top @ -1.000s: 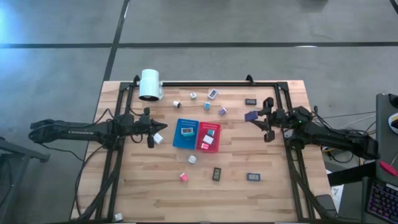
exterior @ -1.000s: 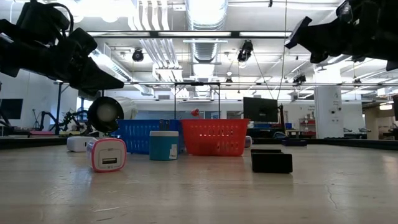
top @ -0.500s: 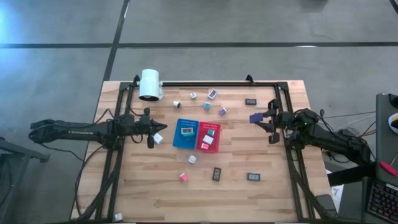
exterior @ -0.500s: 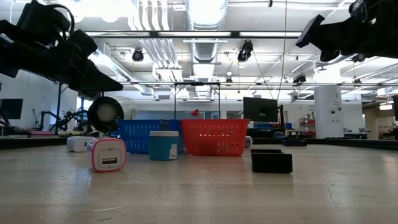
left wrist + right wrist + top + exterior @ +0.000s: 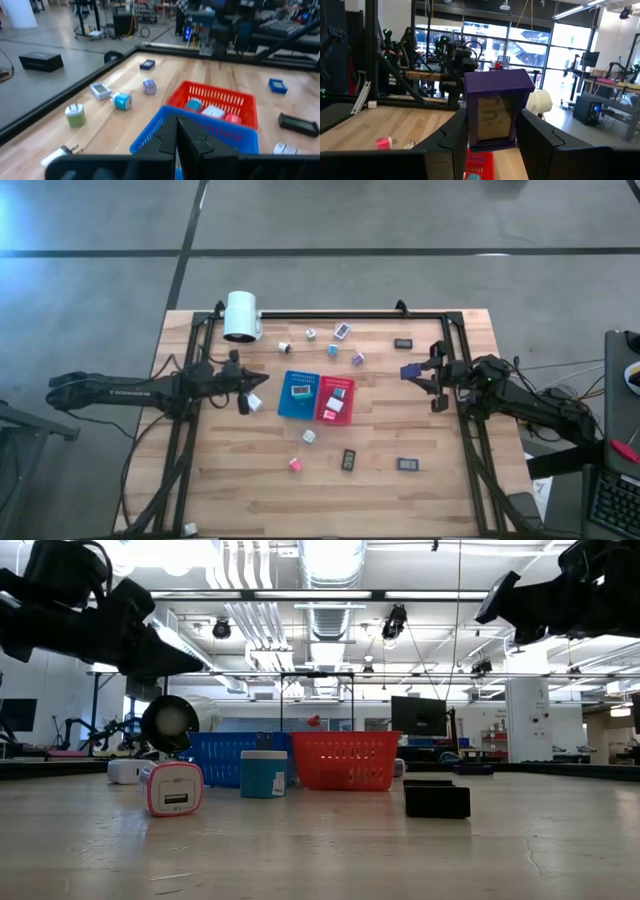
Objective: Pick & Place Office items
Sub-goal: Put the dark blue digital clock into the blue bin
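Two trays (image 5: 316, 397) — scattered office items (image 5: 346, 460) around

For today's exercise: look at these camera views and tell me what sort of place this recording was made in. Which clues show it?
Probably a robotics lab or workshop. A black metal frame borders the wooden-plank table, exposed ceiling ducts run overhead, and computer monitors fill the room behind.

Wooden table (image 5: 250, 470) — blue tray (image 5: 298, 395), red tray (image 5: 336, 400), white cylinder (image 5: 241, 316), scattered office items (image 5: 348, 460).
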`<state>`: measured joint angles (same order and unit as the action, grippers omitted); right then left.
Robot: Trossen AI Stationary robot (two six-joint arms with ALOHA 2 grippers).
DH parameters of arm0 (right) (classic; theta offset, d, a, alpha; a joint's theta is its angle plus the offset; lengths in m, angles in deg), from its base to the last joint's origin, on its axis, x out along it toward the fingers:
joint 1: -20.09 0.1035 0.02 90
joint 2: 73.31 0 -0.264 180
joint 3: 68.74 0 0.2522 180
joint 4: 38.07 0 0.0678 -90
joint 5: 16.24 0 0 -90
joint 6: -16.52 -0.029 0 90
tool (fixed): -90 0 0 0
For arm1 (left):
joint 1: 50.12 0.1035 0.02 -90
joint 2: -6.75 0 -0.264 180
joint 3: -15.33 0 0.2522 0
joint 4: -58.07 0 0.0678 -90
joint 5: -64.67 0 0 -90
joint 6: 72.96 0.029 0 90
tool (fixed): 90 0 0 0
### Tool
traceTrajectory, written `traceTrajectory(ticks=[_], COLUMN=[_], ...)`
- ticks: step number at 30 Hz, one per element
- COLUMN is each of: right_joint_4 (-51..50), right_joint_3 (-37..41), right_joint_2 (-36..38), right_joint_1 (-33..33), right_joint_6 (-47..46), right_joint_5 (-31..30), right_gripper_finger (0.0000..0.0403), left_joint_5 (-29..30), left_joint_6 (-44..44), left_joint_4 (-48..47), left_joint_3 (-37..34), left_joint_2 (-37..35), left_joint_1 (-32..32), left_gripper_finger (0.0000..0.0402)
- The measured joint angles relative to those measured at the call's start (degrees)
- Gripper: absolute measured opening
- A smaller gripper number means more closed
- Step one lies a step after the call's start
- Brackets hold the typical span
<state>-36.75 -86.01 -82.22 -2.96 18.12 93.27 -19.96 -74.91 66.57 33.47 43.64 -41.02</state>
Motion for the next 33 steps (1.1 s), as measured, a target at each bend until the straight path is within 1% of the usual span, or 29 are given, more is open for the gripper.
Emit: traceTrajectory(ticks=[6,10,13,18,24,27,30,33], right_joint_4=[0.8,3.6,5.5,7.9,8.0,8.0,8.0,8.1], right_joint_3=[0.0,0.0,0.0,-0.2,-1.9,-2.4,-2.8,-2.9], right_joint_2=[-1.7,-3.8,-5.8,-9.5,-13.4,-14.8,-15.5,-15.7], right_joint_1=[0.0,0.0,0.0,0.0,0.0,0.0,0.0,0.0], right_joint_6=[-1.3,-2.2,-2.8,-2.8,-3.1,-3.1,-3.1,-3.1], right_joint_5=[0.0,0.0,0.0,0.0,-0.1,-0.1,-0.1,-0.1], right_gripper_finger=[0.0130,0.0130,0.0130,0.0130,0.0130,0.0130,0.0130,0.0130], left_joint_5=[0.0,-0.2,-2.3,-3.3,-3.3,-3.3,-3.3,-3.3], left_joint_6=[0.0,1.4,1.8,5.6,9.8,10.6,10.6,10.8], left_joint_4=[4.5,4.9,4.7,4.7,4.7,4.7,4.7,4.6], left_joint_3=[0.5,4.3,8.5,18.3,31.6,38.2,44.5,50.6], left_joint_2=[0.0,1.3,4.5,13.5,27.0,33.9,40.7,47.3], left_joint_1=[0.0,-0.4,-1.4,-2.3,-2.3,-2.3,-2.3,-2.3], left_gripper_finger=[0.0012,0.0018,0.0042,0.0098,0.0172,0.0208,0.0237,0.0257])
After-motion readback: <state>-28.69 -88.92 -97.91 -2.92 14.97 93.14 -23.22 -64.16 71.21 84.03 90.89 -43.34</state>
